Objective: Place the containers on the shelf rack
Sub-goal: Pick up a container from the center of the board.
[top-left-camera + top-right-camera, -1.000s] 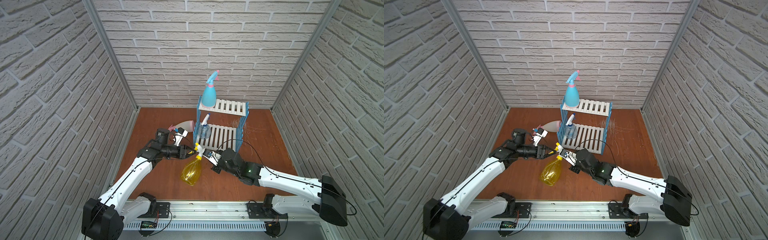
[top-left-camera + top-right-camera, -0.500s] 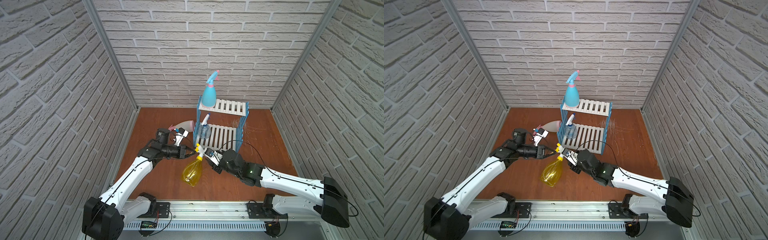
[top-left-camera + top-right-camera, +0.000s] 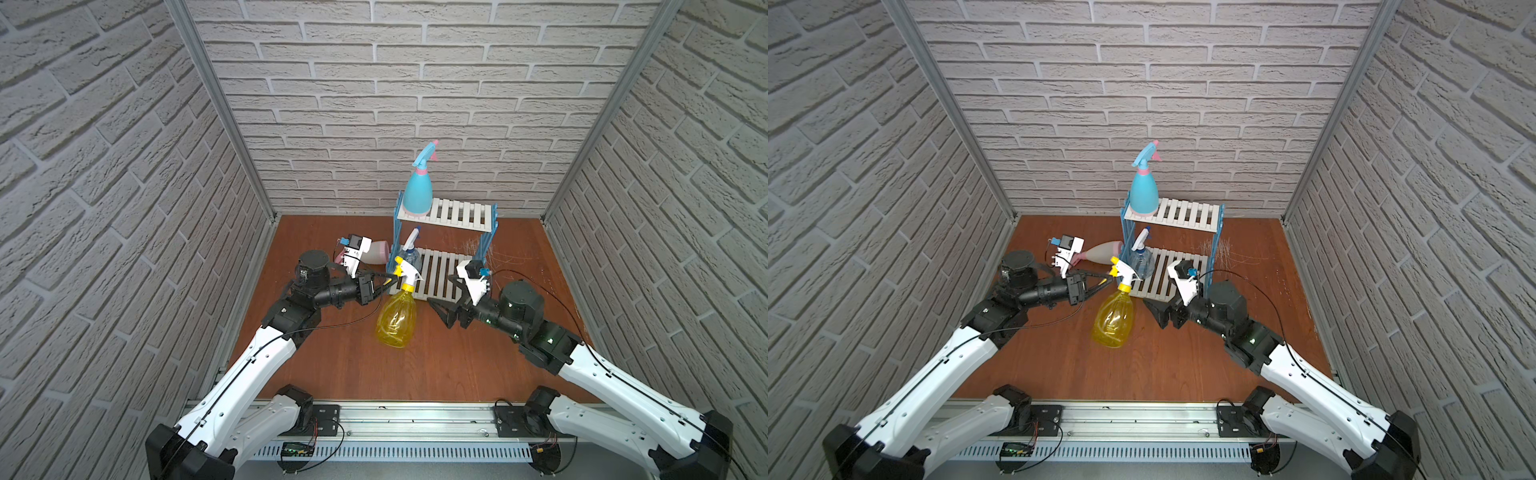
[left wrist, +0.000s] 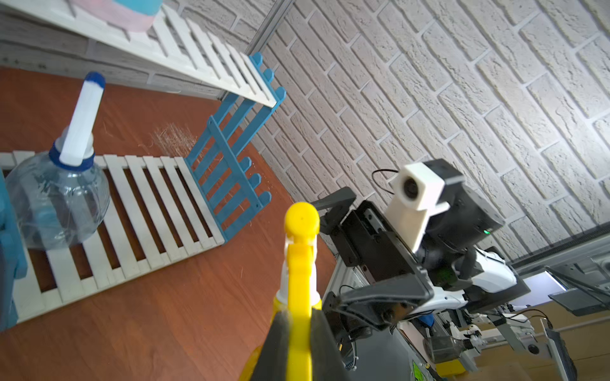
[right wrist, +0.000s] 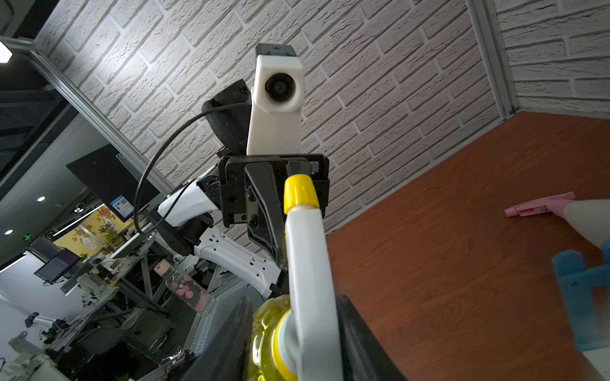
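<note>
Right gripper (image 3: 442, 293) has let go of the yellow round translucent plastic spray bottle (image 3: 397, 322) since a second ago and backed off toward its own side. Its fingers (image 3: 438, 307) now stand wide apart, tips just beside the bottle body, with a gap showing in both top views. Right wrist view lines the bottle's white trigger head (image 5: 308, 264) up between those spread fingers; can't judge contact from that angle.

Left gripper (image 3: 391, 281) has risen from where it was. Its fingers (image 4: 280, 346) are clamped on the yellow part of the spray head, one pad on each side in the left wrist view.

Yellow bottle is upright, just in front of the rack's lower shelf, near its left front corner. Its base hangs clear of the brown wood-grain tabletop (image 3: 332, 365).

Small two-tier rack with white slatted shelves and blue picket side frames (image 3: 457, 214) stands toward the back wall.
- Light-blue cone spray bottle with pink collar (image 3: 417, 195): upright, top shelf, left end.
- Clear round spray bottle with white-and-blue trigger (image 3: 409, 255): upright, lower shelf, left end, right behind the yellow bottle's head.
- Cream-pink cone spray bottle (image 3: 376, 252): on its side on the tabletop, just left of the rack, partly hidden by the left wrist camera.
</note>
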`<state>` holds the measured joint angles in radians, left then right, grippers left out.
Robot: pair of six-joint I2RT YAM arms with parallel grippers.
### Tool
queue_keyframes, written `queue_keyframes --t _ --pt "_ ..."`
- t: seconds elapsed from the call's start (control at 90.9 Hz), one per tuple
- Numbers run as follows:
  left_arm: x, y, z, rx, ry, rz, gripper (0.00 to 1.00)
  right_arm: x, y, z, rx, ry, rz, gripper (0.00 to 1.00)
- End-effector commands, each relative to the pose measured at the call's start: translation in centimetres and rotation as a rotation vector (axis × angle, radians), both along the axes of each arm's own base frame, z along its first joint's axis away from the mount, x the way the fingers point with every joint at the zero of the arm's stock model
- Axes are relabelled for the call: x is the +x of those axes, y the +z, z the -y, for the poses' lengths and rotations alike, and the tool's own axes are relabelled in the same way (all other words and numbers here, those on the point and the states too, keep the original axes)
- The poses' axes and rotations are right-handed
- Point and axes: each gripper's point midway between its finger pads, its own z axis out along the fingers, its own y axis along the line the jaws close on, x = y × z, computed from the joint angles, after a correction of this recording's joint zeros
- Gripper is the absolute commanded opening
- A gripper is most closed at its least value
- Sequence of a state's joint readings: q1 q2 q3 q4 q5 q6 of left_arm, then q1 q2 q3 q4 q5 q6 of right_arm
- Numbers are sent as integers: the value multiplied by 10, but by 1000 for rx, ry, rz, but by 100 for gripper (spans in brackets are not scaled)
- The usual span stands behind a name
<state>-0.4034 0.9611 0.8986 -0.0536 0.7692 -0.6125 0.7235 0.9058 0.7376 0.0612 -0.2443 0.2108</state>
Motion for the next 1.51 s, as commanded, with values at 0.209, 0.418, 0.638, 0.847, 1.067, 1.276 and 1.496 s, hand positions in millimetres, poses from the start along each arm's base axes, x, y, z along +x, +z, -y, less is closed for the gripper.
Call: queue_keyframes --t 0.209,0.418,0.638,0.847,1.067,1.276,1.496 --pt "-21 56 21 -85 -157 191 0 -47 91 -36 320 512 -169 99" --pt "-34 59 27 -76 -217 204 0 -47 107 -34 354 554 -158 73" --pt "-42 60 30 -81 -257 199 0 -55 115 -32 354 608 -155 50" --pt "-43 56 31 -73 -265 186 0 -57 118 -29 357 600 -133 35" --pt "-41 53 31 -69 -259 184 0 -57 115 -27 353 594 -129 16" --pt "-24 40 28 -19 -166 168 0 -52 105 -26 325 545 -115 3" --pt "-6 26 17 49 -38 168 70 -38 80 -19 235 412 -114 3"
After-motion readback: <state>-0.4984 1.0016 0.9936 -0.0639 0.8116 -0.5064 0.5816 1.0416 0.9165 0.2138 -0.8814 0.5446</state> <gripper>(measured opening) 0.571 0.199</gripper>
